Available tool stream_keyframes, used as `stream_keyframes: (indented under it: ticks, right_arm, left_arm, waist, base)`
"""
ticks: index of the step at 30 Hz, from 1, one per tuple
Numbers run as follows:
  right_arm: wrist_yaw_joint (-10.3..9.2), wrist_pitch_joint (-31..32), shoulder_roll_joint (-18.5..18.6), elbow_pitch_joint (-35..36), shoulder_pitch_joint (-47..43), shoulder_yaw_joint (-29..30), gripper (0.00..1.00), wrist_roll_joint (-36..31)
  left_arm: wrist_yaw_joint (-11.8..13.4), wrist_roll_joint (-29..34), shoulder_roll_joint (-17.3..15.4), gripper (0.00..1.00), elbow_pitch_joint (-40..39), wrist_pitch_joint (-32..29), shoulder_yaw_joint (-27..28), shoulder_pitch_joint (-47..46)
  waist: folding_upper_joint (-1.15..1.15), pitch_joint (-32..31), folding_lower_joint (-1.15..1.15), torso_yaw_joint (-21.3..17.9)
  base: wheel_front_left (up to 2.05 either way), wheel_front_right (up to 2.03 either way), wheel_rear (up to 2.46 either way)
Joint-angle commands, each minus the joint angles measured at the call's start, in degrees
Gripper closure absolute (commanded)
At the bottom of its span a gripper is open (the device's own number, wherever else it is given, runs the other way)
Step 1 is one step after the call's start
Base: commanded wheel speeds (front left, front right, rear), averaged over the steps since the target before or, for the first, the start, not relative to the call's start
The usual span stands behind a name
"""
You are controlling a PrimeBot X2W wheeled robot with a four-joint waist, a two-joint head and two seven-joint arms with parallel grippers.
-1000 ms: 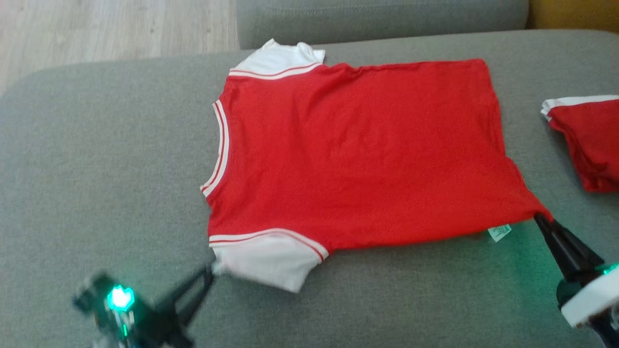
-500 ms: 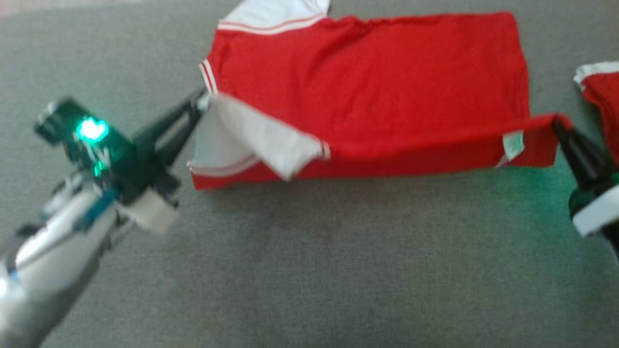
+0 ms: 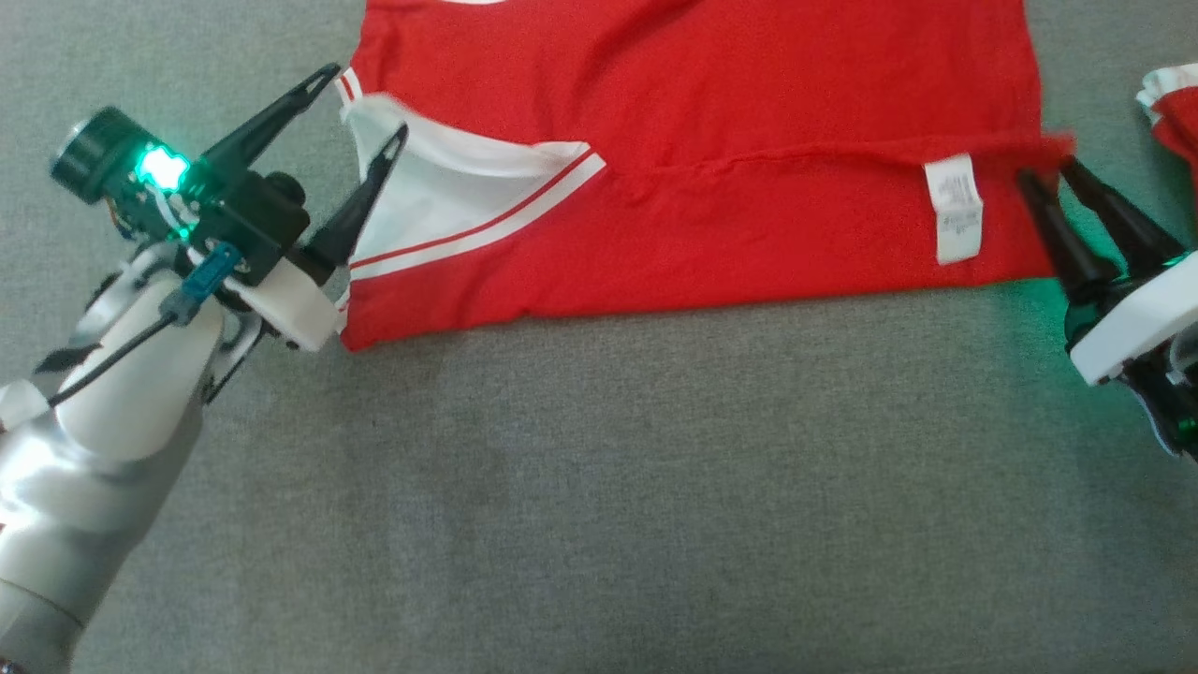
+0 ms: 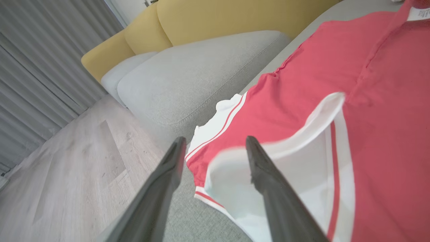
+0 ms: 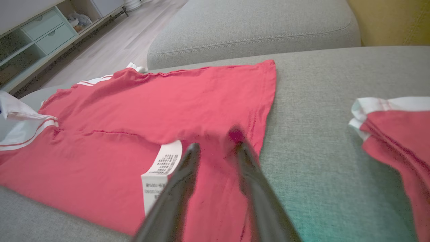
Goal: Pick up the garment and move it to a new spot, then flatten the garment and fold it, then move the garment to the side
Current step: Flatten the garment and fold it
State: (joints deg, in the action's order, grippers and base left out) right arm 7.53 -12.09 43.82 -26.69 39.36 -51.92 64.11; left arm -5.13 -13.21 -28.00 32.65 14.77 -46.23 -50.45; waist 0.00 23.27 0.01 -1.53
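On the grey couch (image 3: 599, 487), both grippers stand apart beside the half-folded garment (image 3: 711, 140).

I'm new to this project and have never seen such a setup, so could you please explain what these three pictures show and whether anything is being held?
It is a two-armed robot folding clothes on a grey sofa cushion. One picture comes from a camera on its head, looking down; the other two come from cameras on each wrist, looking along that arm's two dark fingers.

On the cushion lies a red T-shirt with white sleeves, its near edge folded over so the white care label shows. A second red garment, already folded, lies at the right.

The left tool stands open by the folded-over white sleeve. The right tool stands at the shirt's hem corner with its fingers apart. Neither appears to be gripping the cloth; nothing is lifted.
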Motion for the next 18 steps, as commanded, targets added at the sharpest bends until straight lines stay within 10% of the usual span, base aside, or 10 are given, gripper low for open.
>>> stream_keyframes:
  ticks: [1,18]
  right_arm:
    - [-0.04,-0.94,1.5,-0.07,-0.65,-0.71,0.0,0.7]
    - [-0.04,-2.89,0.67,-1.48,-9.83,7.92,0.0,-1.2]
  left_arm:
    - [0.17,-0.73,-1.79,0.0,0.05,0.23,2.53,-1.15]
    - [10.7,-14.22,5.6,0.0,-1.94,0.22,10.27,21.4]
  waist:
    - [0.0,-0.54,-0.01,-0.2]
    - [0.0,-6.81,-0.01,-2.1]
  base:
    - [0.0,0.0,0.0]
    - [0.0,0.0,0.0]
